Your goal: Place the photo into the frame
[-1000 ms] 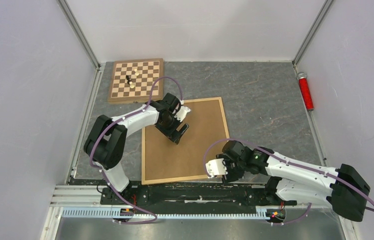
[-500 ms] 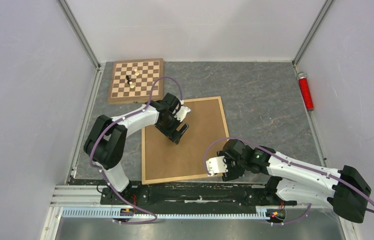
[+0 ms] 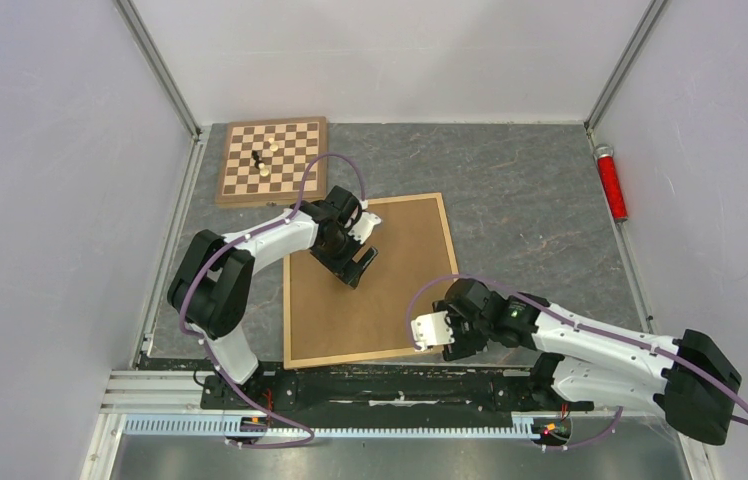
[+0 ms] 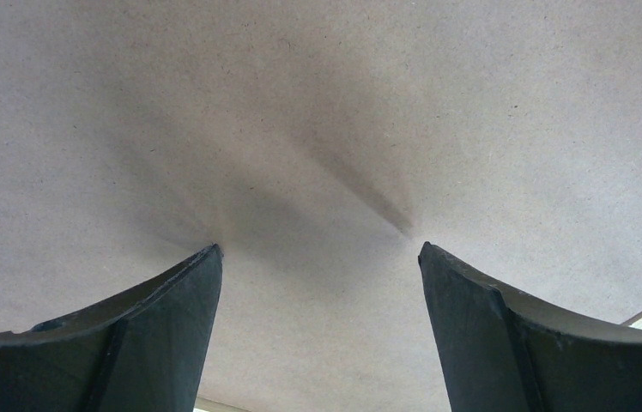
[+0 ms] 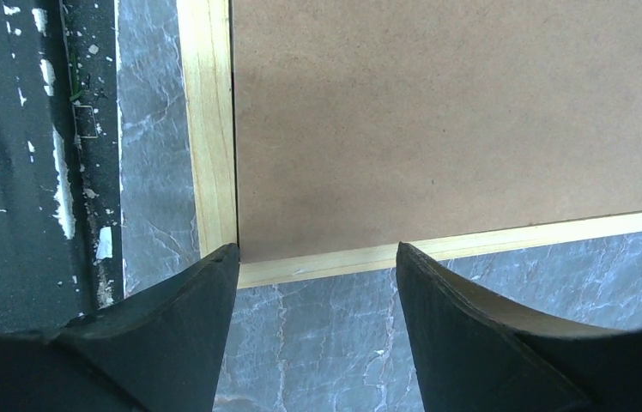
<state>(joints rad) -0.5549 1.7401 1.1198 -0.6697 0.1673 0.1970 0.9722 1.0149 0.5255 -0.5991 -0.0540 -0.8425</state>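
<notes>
The frame (image 3: 448,240) lies flat on the grey table, its thin light-wood border around a brown backing board (image 3: 400,270) that fills it. The photo is hidden. My left gripper (image 3: 362,248) is open, both fingertips down on the backing board (image 4: 317,103) near its middle; in the left wrist view the gripper (image 4: 319,249) has only bare board between its fingers. My right gripper (image 3: 428,335) is open at the frame's near right corner. In the right wrist view the gripper (image 5: 317,249) straddles that corner of the frame (image 5: 210,154), holding nothing.
A checkered chessboard (image 3: 272,160) with a few pieces (image 3: 262,160) lies at the far left. A red cylinder (image 3: 611,183) rests by the right wall. The black mounting rail (image 3: 350,385) runs just beside the frame's near edge. Walls close in on both sides.
The right arm has shifted very slightly at the frame's near right corner. The left arm and the frame stay as they were.
</notes>
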